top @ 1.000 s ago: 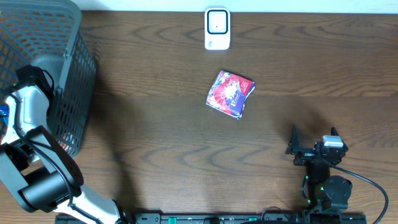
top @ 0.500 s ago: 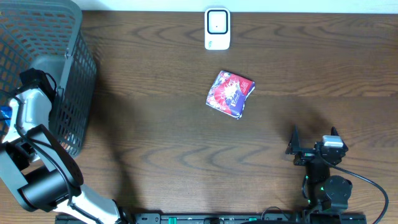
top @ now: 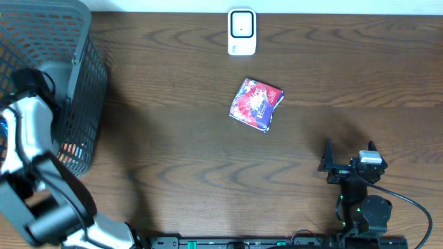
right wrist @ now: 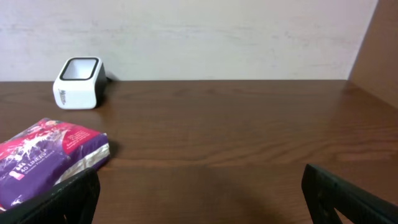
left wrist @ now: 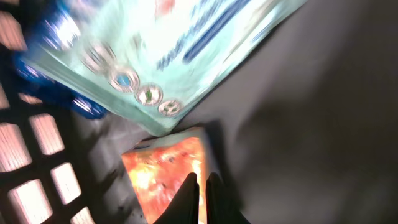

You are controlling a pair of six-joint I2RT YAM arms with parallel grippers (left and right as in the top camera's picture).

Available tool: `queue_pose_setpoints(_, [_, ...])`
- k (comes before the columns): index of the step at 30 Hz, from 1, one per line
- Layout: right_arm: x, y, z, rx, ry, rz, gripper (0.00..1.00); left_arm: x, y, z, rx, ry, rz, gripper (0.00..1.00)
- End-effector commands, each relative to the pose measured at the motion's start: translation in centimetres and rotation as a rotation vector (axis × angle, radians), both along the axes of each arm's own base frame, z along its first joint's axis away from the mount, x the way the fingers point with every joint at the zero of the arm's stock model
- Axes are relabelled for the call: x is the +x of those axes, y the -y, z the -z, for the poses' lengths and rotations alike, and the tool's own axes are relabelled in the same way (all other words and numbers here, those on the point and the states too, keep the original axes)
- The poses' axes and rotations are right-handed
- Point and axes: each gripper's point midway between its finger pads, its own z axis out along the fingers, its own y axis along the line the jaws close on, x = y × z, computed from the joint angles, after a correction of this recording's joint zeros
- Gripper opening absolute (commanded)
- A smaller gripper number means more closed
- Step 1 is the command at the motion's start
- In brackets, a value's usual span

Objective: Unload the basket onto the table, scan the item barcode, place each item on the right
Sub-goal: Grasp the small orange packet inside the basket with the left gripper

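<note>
Dark wood tabletop (top: 173, 180), basket (top: 86, 97) at my left: inside it the left tool (left wrist: 200, 186) pinches the orange packet (left wrist: 158, 171) by its edge; the scanner (top: 241, 31) sits well to its right; the right tool (right wrist: 202, 193) gapes wide, empty.

Looks past wide-spread right gripper (right wrist: 202, 199) at purple packet (right wrist: 50, 158) toward left edge of table (right wrist: 236, 137), white scanner (right wrist: 78, 82) at far edge.

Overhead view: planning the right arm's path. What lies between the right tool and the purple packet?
Nothing; only bare table separates the right tool from the purple packet, as the overhead view shows.
</note>
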Motion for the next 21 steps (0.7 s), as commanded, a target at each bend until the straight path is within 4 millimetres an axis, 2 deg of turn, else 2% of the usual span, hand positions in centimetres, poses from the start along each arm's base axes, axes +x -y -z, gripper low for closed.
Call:
queue_pose_setpoints(1, [0.0,-0.2,0.1,0.018,0.000,-0.009,0.99,3.0,0.4,-10.2,0.100,0.311,0.103,0.07])
queue_pose_setpoints(2, [0.0,-0.2,0.1,0.018,0.000,-0.009,0.99,3.5,0.7,-11.4,0.103,0.363,0.125,0.07])
queue_pose_setpoints(3, [0.0,-0.2,0.1,0.018,-0.001,-0.009,0.99,3.8,1.3,-13.8,0.118,0.444,0.162,0.07])
queue_pose_setpoints(5, [0.0,-0.2,0.1,0.018,0.000,-0.009,0.99,4.0,2.2,-17.1,0.149,0.551,0.205,0.07])
queue_pose_setpoints(8, [0.0,-0.2,0.1,0.018,-0.001,-0.009,0.99,2.8,2.7,-19.7,0.191,0.605,0.206,0.07])
queue_pose_setpoints(9, [0.0,-0.2,0.1,0.018,-0.001,-0.009,0.99,2.3,2.8,-19.8,0.196,0.599,0.200,0.17])
queue_pose_setpoints(10, [0.0,-0.2,0.1,0.018,0.000,-0.009,0.99,1.6,2.4,-19.1,0.204,0.553,0.167,0.64])
queue_pose_setpoints(11, [0.0,-0.2,0.1,0.018,0.000,-0.009,0.99,1.4,2.1,-18.4,0.205,0.527,0.148,0.77])
queue_pose_setpoints(13, [0.0,-0.2,0.1,0.018,0.000,-0.009,0.99,1.4,1.4,-16.8,0.205,0.474,0.129,0.95])
queue_pose_setpoints(14, [0.0,-0.2,0.1,0.018,0.000,-0.009,0.99,1.5,1.1,-16.0,0.203,0.449,0.122,1.00])
queue_pose_setpoints(15, [0.0,-0.2,0.1,0.018,-0.001,-0.009,0.99,1.8,0.8,-15.0,0.194,0.421,0.118,0.97])
queue_pose_setpoints(21, [0.0,-0.2,0.1,0.018,-0.001,-0.009,0.99,2.6,0.3,-8.8,0.085,0.280,0.067,0.98])
